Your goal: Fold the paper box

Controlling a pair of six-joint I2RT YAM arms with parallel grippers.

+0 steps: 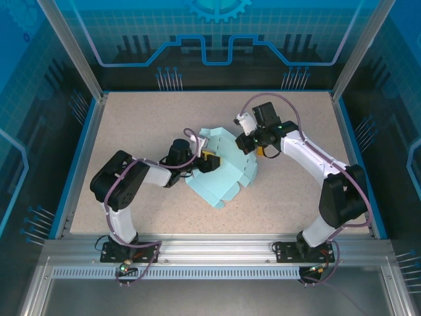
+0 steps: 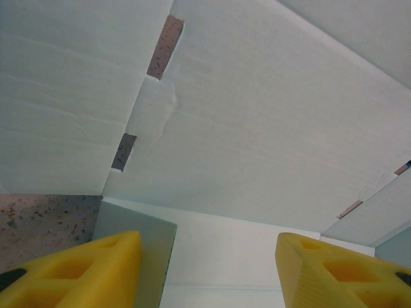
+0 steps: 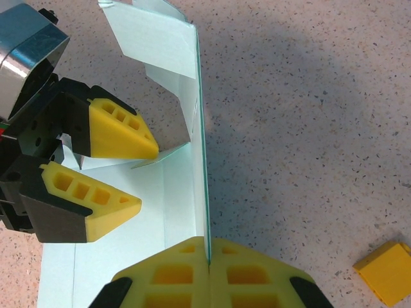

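The paper box [image 1: 227,181] is a pale light-blue card sheet lying mid-table, partly folded, with flaps raised at its far side. My right gripper [image 1: 247,143] is shut on one upright wall of it; in the right wrist view that thin wall [image 3: 196,96] runs edge-on into the closed yellow jaws of the right gripper [image 3: 209,249]. My left gripper [image 1: 211,161] reaches in from the left over the sheet and stands open; its two yellow fingers [image 3: 122,131] are spread over the card floor beside a small raised flap. Seen from the left wrist, the left gripper [image 2: 209,269] faces a card panel [image 2: 257,128].
A small yellow block [image 3: 387,271] lies on the speckled tabletop [image 3: 308,128] to the right of the held wall. Blue rails border the table [image 1: 92,131] on the left, right and back. Both arm bases sit at the near edge.
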